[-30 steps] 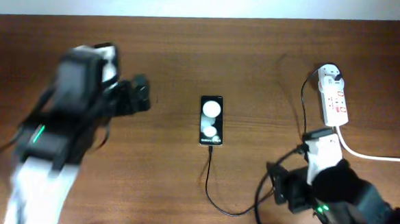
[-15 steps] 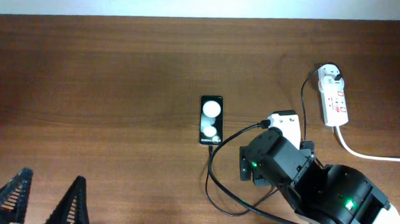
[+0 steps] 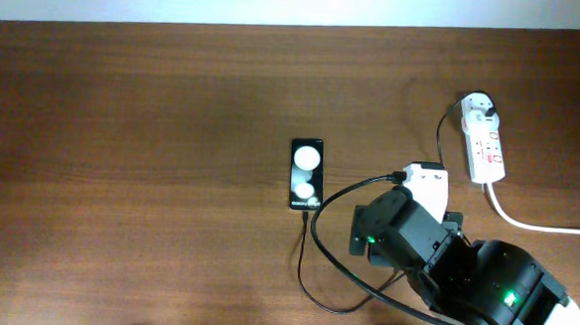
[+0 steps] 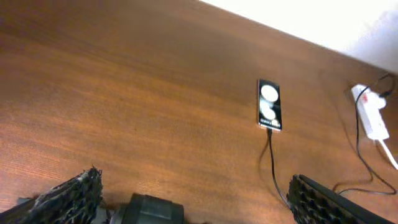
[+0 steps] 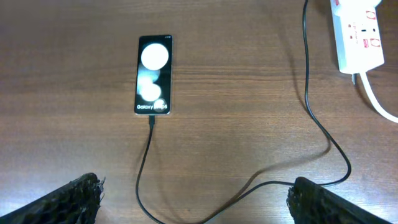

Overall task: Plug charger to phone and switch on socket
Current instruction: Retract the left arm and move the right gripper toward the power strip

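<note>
The black phone point(image 3: 306, 173) lies face up mid-table, with two white round patches; it also shows in the right wrist view point(image 5: 153, 74) and the left wrist view point(image 4: 269, 106). The thin black charger cable point(image 5: 144, 163) meets the phone's lower end, loops across the table and runs up to the white plug adapter point(image 3: 479, 107) in the white socket strip point(image 3: 486, 153). My right gripper point(image 5: 199, 202) is open and empty, hovering above the cable loop below the phone. My left gripper point(image 4: 199, 199) is open and empty, well back from the phone. In the overhead view the right arm point(image 3: 416, 234) hides its gripper.
The strip's thick white cord point(image 3: 545, 228) runs off the right edge. The strip also shows in the right wrist view point(image 5: 357, 28) and the left wrist view point(image 4: 371, 113). A white wall borders the table's far edge point(image 3: 277, 27).
The left arm has pulled back out of the overhead view, down past the lower left. The right arm has moved slightly left.
</note>
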`<act>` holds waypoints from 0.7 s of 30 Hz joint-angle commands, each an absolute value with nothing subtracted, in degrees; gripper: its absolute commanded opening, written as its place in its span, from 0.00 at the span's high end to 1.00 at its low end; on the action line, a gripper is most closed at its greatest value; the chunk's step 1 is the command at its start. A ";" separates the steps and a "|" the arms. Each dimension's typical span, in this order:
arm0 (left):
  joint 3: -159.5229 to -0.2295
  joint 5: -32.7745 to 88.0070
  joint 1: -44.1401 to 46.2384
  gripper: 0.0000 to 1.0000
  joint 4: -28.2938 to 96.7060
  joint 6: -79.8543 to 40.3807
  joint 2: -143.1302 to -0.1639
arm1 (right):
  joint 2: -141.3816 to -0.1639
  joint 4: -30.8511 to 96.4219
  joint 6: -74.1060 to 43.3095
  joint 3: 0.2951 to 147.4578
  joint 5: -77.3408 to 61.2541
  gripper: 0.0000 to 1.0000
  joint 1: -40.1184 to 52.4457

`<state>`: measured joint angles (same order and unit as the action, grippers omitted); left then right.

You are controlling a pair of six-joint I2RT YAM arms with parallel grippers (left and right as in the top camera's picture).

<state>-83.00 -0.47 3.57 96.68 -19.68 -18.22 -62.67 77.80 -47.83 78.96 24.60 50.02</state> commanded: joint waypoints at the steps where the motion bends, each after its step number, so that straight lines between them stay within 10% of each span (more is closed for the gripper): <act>1: -82.94 -0.89 2.83 0.01 96.68 -19.66 -11.07 | -62.24 77.10 -49.21 79.66 26.39 0.01 49.76; 12: -83.05 -0.89 2.83 0.01 96.68 -19.64 -0.75 | -62.24 77.97 -50.00 79.72 24.99 0.01 40.16; 19: -83.05 -0.89 2.83 0.01 96.71 -19.64 -0.75 | -62.85 79.13 -49.78 79.72 24.49 0.89 18.81; 21: -83.05 -0.89 2.83 0.01 96.71 -19.64 -0.75 | -63.99 79.11 -49.80 79.72 23.75 0.96 14.46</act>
